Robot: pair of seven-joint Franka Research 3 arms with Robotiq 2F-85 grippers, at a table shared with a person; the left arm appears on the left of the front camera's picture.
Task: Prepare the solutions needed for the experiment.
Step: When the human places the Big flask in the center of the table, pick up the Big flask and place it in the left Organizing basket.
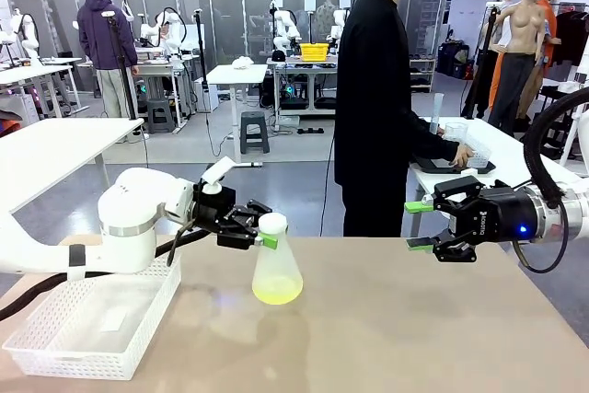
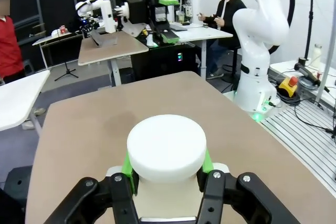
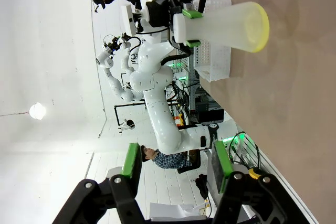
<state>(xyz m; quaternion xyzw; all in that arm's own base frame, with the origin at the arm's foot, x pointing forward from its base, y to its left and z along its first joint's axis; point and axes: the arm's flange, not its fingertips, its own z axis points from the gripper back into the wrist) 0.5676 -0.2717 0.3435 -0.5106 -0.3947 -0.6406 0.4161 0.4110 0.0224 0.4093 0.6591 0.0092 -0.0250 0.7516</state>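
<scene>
A translucent white conical flask (image 1: 277, 269) stands upright over the middle of the table, with a shallow layer of yellow-green solution (image 1: 277, 294) at its bottom. My left gripper (image 1: 264, 233) is shut on its neck just below the white round top (image 2: 167, 147), a green pad (image 2: 127, 164) on each side. In the right wrist view the flask (image 3: 220, 23) lies sideways, the solution (image 3: 260, 27) at its wide end. My right gripper (image 1: 420, 225) hovers open and empty at the table's far right, fingers pointing at the flask; its green pads (image 3: 131, 162) stand wide apart.
A white mesh basket (image 1: 55, 356) sits at the table's near left corner under my left arm. A person in black (image 1: 377, 108) stands behind the far edge, turned towards another table on the right. The brown tabletop (image 1: 414, 338) stretches between flask and right gripper.
</scene>
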